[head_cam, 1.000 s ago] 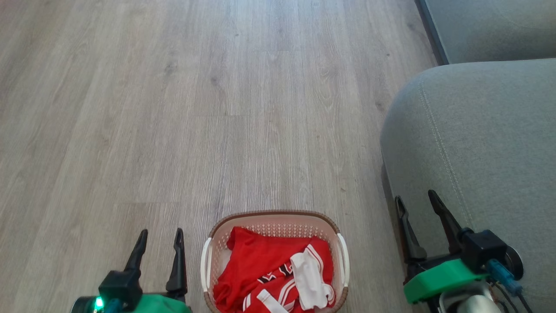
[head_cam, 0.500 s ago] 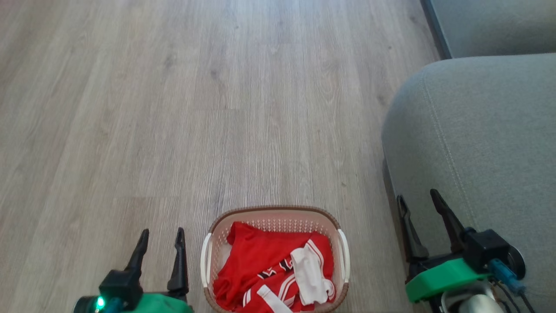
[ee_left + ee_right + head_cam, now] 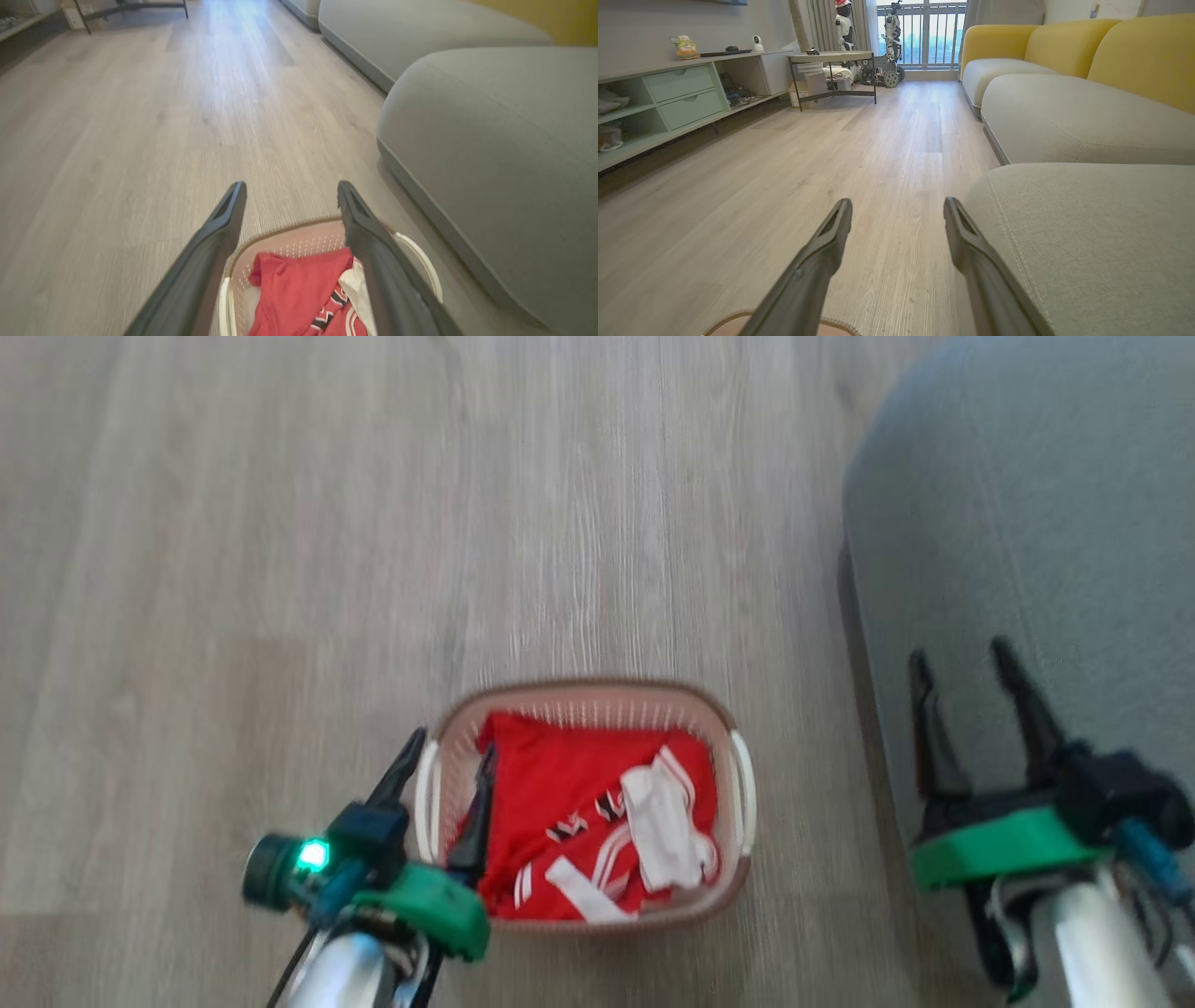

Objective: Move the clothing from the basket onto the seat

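Starting nearest the robot: the left gripper (image 3: 449,747) has swung in from its station on the bare floor beside the basket (image 3: 579,686). It now stands over the basket's left handle, with one finger above the red fabric. Jaws are spread wide and hold nothing. The head view is smeared by motion, so contact between that finger and the cloth cannot be confirmed; the left wrist view suggests the tips are still above the rim.

The right gripper (image 3: 961,653) is likewise released and empty. It remains over the near edge of the seat (image 3: 1027,523), as before.

The clothing (image 3: 551,784) lies wholly inside the basket, a white piece (image 3: 663,831) draped across its right half, in the same arrangement as a second ago. The basket's higher place in the head view is put down to the camera tipping, not to the basket moving.

The basket rests on the wood floor (image 3: 233,569), just beside the seat. Further off, the right wrist view shows yellow back cushions (image 3: 1148,56), a low shelf unit (image 3: 682,88) and a side table (image 3: 831,57).

Assessment: the reach for the first garment has begun, and nothing has been transferred. The next move calls for a descent and closure on the red fabric.
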